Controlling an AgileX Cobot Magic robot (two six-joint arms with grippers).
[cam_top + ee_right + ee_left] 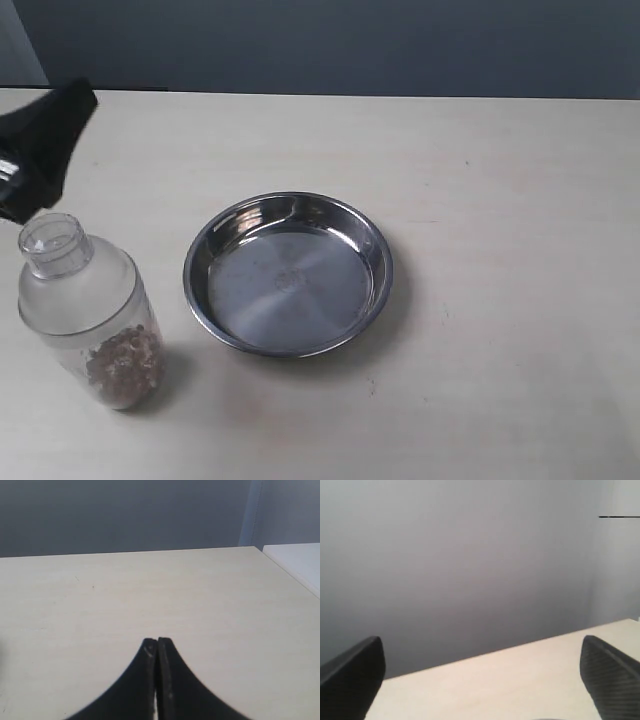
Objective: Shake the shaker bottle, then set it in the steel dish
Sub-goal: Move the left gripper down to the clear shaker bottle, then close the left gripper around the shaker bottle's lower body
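Shaker bottle (88, 315) stood upright on table (500, 180), near steel dish (290, 280), not touching. Left gripper (480, 685) farther from dish, fingers wide apart, empty. Right gripper (157, 647) fingers pressed together.

Shaker bottle (85, 315): frosted translucent plastic, smooth; cap (55, 243) clearer plastic. Steel dish (290, 290): shiny polished metal, strong glare, faint scuffs on base. Table (500, 200): pale matt top w/ faint wood-like grain. Left gripper (481, 645) fingers (607, 675): matt black, fine weave texture.
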